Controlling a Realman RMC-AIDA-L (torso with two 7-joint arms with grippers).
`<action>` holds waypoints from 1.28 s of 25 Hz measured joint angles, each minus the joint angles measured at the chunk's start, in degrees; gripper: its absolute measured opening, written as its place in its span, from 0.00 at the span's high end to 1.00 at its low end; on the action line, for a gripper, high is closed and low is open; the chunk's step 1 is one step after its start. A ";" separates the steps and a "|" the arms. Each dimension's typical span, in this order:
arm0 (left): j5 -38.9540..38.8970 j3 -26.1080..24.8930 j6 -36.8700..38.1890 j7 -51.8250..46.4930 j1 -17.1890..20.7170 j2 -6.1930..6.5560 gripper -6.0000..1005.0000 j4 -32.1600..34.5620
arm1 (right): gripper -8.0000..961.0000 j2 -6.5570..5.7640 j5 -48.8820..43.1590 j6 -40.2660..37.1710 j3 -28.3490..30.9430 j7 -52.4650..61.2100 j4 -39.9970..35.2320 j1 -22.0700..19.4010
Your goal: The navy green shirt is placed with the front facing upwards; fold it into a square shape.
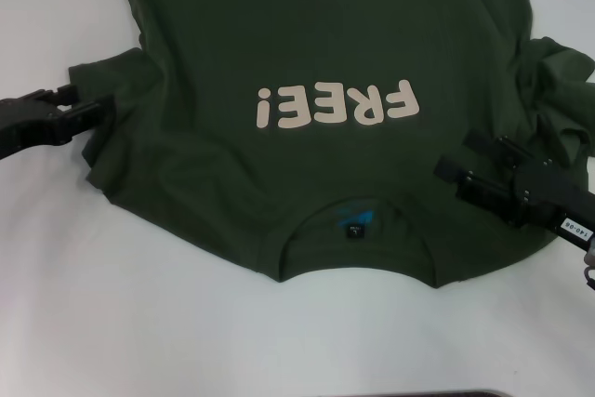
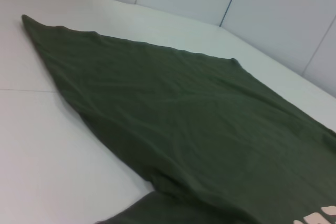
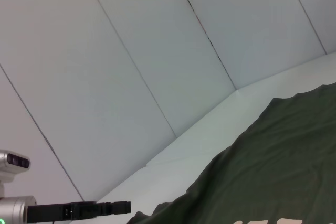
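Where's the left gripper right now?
Head view: left gripper sits at the shirt's left sleeve edge, left of the FREE! lettering.

White table (image 1: 167,323) under the navy green shirt (image 1: 325,53), seemingly spread flat.

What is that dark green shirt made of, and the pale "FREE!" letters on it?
The navy green shirt looks like soft matte knit cotton or a similar jersey: it creases finely and shows no sheen. The "FREE!" lettering looks like a flat, smooth cream print, perhaps vinyl or ink, with crisp edges lying level on the cloth. The exact fibre cannot be told.
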 joint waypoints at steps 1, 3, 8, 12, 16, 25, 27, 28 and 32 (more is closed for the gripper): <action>0.00 0.00 -0.30 0.20 0.07 0.00 0.34 0.00 | 0.05 0.00 0.00 -0.08 0.00 0.00 0.04 0.00; 0.06 0.01 -1.00 0.55 0.21 0.00 0.34 0.06 | 0.05 0.00 0.00 -0.22 -0.02 0.00 0.08 0.00; 0.41 0.15 -1.50 0.87 1.17 0.03 0.34 0.84 | 0.05 0.00 -0.04 -0.39 -0.07 0.00 0.12 0.00; 0.50 0.13 -0.17 1.72 2.42 0.06 0.34 2.10 | 0.05 0.00 -0.17 -0.42 -0.14 0.00 0.28 -0.03; 1.38 0.21 2.34 2.40 2.92 -0.12 0.34 2.65 | 0.05 0.00 -0.19 -0.44 -0.20 0.00 0.49 -0.17; 2.04 2.04 2.25 3.54 2.87 -0.70 0.34 2.11 | 0.05 0.00 -0.27 -0.57 -0.34 0.00 0.60 -0.26; 2.05 2.07 2.22 3.80 2.75 -0.65 0.34 1.96 | 0.05 0.00 -0.28 -0.57 -0.34 0.00 0.61 -0.27; 2.05 2.06 2.21 3.92 2.73 -0.62 0.34 1.96 | 0.05 0.00 -0.27 -0.57 -0.34 0.00 0.61 -0.27; 2.06 2.03 2.14 4.49 2.64 -0.45 0.34 1.95 | 0.05 0.00 -0.28 -0.57 -0.34 0.00 0.60 -0.36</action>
